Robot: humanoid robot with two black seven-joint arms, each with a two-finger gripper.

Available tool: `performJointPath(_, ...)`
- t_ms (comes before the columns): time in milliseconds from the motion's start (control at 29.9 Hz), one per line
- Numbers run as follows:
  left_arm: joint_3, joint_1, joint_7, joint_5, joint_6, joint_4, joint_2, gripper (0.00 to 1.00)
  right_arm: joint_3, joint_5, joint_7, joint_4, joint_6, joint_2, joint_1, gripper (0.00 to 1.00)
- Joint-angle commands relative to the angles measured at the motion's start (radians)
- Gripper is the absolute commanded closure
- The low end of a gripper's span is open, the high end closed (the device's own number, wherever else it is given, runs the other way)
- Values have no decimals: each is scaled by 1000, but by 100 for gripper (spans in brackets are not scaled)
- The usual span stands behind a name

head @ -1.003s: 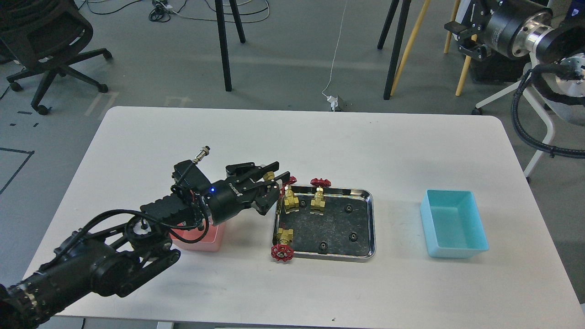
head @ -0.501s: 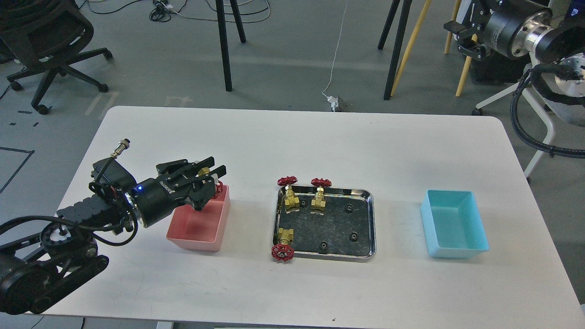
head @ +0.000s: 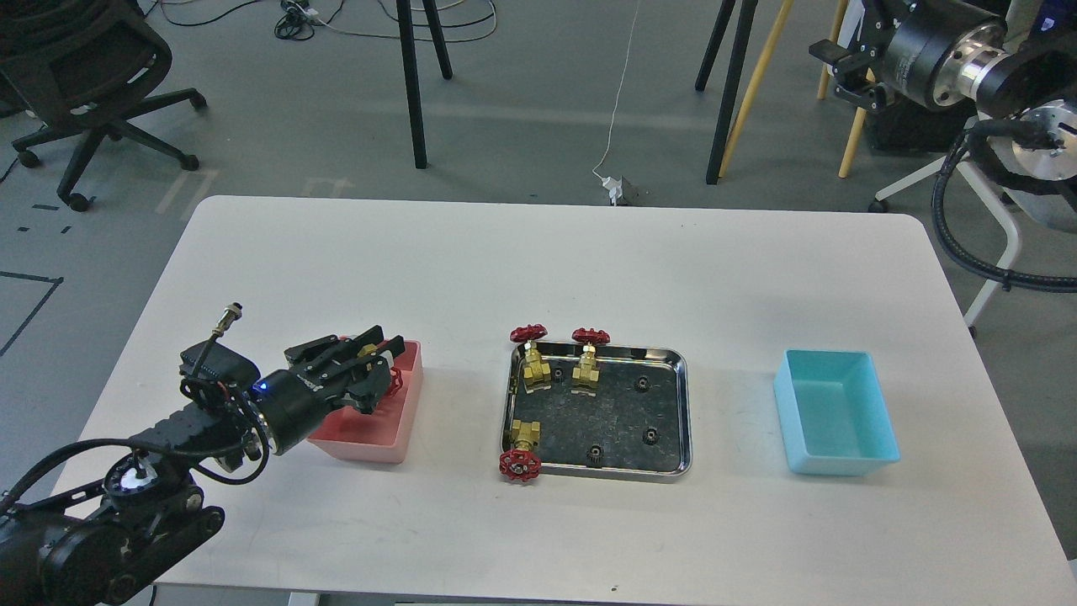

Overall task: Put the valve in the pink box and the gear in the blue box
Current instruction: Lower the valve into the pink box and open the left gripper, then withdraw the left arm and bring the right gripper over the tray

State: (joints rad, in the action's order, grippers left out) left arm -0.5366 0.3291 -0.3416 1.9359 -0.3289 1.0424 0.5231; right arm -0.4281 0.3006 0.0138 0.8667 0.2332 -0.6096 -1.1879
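My left gripper (head: pixel 380 360) is shut on a valve (head: pixel 389 375), brass body between the fingers and red handwheel showing below them. It holds the valve low over the pink box (head: pixel 395 438) at the left of the table. Three more valves sit at the steel tray (head: pixel 683 396): two at its back left (head: pixel 532 353) (head: pixel 588 358) and one at its front left corner (head: pixel 522 450). Several small black round fittings are set into the tray's floor. The blue box (head: pixel 833 412) stands empty at the right. My right gripper (head: pixel 844 67) is raised off the table at the top right; its fingers cannot be told apart.
The white table (head: pixel 538 269) has bare room behind and in front of the tray. An office chair (head: pixel 76 76), tripod legs (head: pixel 412 76) and cables stand on the floor beyond the table's far edge.
My left gripper carried the valve leftward from the tray's left edge to over the pink box, then sank lower into it. My right arm shifted slightly.
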Motion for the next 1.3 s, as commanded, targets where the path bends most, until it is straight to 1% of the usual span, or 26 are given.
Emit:
performJointPath(0,-6,-21,0,0,-16,-12,-17,84,0,0,0,0,0,1,-1,1)
performJointPath(67,-22,-27,-1,0,-19,-12,-18,83,0,0,0,0,0,1,-1,1)
performJointPath(134,-22,-30,3,0,-22,-12,-18,78,0,0,0,2,0,1,-2,1)
performJointPath(167,-22,-36,3,-1,-27,-12,-17,73,0,0,1,2,0,1,-2,1)
performJointPath(267,-25,-56,3,-2,-50,-12,-17,54,0,0,0,2,0,1,-2,1)
performJointPath(334,-25,-61,3,-8,-64,-12,-15,48,2,0,1,2,0,1,-2,1)
performJointPath(668,-29,-82,4,-23,-105,-5,-6,29,2,0,1,5,0,2,-6,1)
performJointPath(735,-57,-82,6,-50,-111,2,-3,26,0,0,1,6,0,2,-7,1)
performJointPath(835,-112,-70,6,-135,-108,28,0,18,2,0,1,11,3,1,-10,1)
performJointPath(902,-140,-33,7,-217,-101,60,21,12,2,0,1,20,8,-1,-6,1)
performJointPath(969,-147,36,25,-320,-85,87,57,10,2,3,1,28,34,-7,-1,1)
performJointPath(1036,-155,118,58,-473,-47,99,78,10,21,29,1,57,69,-19,11,1)
performJointPath(1103,-184,197,82,-646,-7,99,98,10,66,78,-3,106,93,-56,22,1)
performJointPath(1170,-215,278,107,-841,62,96,116,10,109,130,-9,172,126,-120,28,1)
performJointPath(1270,-250,382,139,-1114,189,91,170,9,153,211,-23,274,196,-215,57,1)
